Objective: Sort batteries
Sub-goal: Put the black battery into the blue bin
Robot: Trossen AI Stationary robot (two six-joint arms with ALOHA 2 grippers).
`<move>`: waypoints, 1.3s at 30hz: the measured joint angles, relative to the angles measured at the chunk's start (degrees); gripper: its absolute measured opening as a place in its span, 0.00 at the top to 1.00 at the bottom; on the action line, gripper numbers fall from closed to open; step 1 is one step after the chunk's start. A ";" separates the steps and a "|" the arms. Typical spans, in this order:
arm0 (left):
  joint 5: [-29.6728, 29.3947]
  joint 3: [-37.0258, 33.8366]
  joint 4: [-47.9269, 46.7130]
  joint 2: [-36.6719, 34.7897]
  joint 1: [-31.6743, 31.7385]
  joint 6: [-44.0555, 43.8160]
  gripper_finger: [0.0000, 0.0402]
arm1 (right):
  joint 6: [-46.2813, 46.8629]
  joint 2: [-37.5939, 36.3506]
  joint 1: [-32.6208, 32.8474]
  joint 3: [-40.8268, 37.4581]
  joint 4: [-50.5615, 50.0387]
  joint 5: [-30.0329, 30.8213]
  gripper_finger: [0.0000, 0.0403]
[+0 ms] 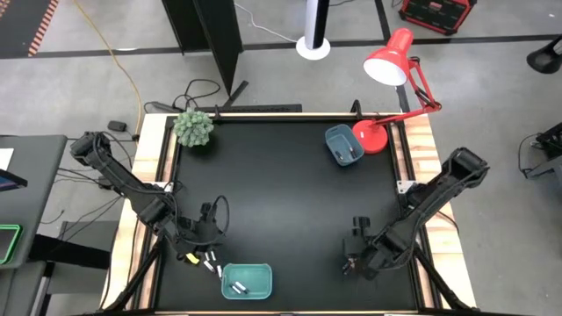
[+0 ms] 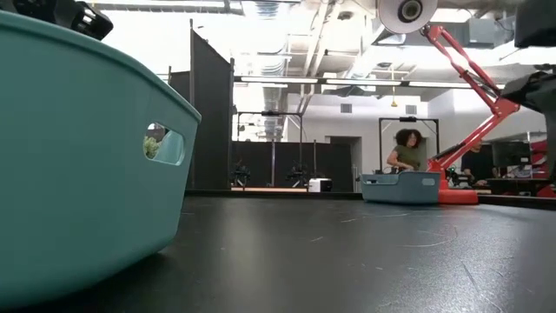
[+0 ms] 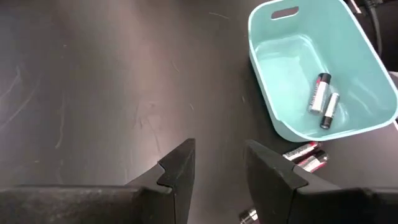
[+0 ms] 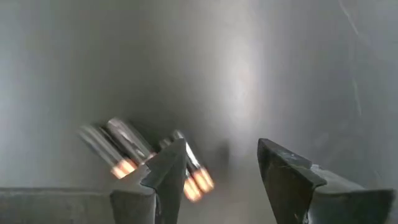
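We see the left gripper (image 3: 217, 171) spread, empty, near the teal tray (image 3: 273, 118) holding two batteries (image 3: 323, 99); right gripper (image 4: 221, 168) spread over loose batteries (image 4: 124, 149) on the bench (image 1: 281, 175).

Two dark jointed arms, black cabling, angular matte-black pincer fingers (image 3: 180, 171).

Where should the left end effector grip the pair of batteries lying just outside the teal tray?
Probably across the mid-body of one battery, coming straight down. They lie flat, side by side against the teal tray, so a side approach looks blocked.
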 joint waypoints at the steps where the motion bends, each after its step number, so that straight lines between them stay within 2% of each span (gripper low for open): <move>1: -0.13 0.00 0.00 0.00 0.00 -0.02 0.68 | 0.04 0.52 0.02 0.58 -0.77 0.00 0.47; 24: -0.22 0.00 -0.23 0.02 0.02 -0.09 0.68 | -10.52 1.61 -6.40 1.49 -2.84 -3.26 0.47; 35: -0.21 0.00 -0.26 0.02 0.02 -0.15 0.68 | -11.39 1.62 -5.88 1.49 -2.93 -5.14 0.47; 39: -0.21 0.00 -0.27 0.04 0.02 -0.15 0.68 | -11.39 3.52 -5.79 1.49 -2.79 -7.66 0.47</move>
